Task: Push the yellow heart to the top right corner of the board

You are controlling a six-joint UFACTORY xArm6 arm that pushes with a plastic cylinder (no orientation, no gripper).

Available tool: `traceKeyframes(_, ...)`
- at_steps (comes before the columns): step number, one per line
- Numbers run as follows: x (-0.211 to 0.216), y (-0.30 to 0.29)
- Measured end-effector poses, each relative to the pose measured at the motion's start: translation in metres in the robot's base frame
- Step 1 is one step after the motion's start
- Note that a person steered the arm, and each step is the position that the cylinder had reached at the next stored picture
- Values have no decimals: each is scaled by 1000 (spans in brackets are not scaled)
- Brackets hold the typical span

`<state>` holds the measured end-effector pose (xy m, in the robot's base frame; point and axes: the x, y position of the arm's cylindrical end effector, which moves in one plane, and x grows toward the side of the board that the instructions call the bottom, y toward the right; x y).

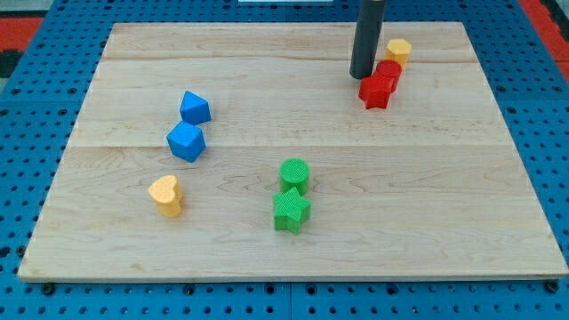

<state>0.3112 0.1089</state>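
The yellow heart [165, 195] lies near the board's lower left. My tip [361, 76] is far from it, at the view's upper right, just left of a red block [388, 71] and above a red star [376, 92]. The rod rises out of the view's top. The top right corner of the wooden board [462, 36] lies right of the tip.
A yellow hexagon [398, 52] sits just above the red block. Two blue blocks [195, 108] [187, 141] lie left of centre, above the heart. A green cylinder [294, 175] and a green star [291, 210] sit low in the middle. A blue pegboard surrounds the board.
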Motion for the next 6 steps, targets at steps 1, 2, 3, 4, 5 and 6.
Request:
traceKeyframes(1, 65, -23)
traceKeyframes(2, 149, -121)
traceKeyframes(3, 154, -178)
traceKeyframes(4, 203, -229)
traceKeyframes(5, 247, -288)
traceKeyframes(6, 234, -293)
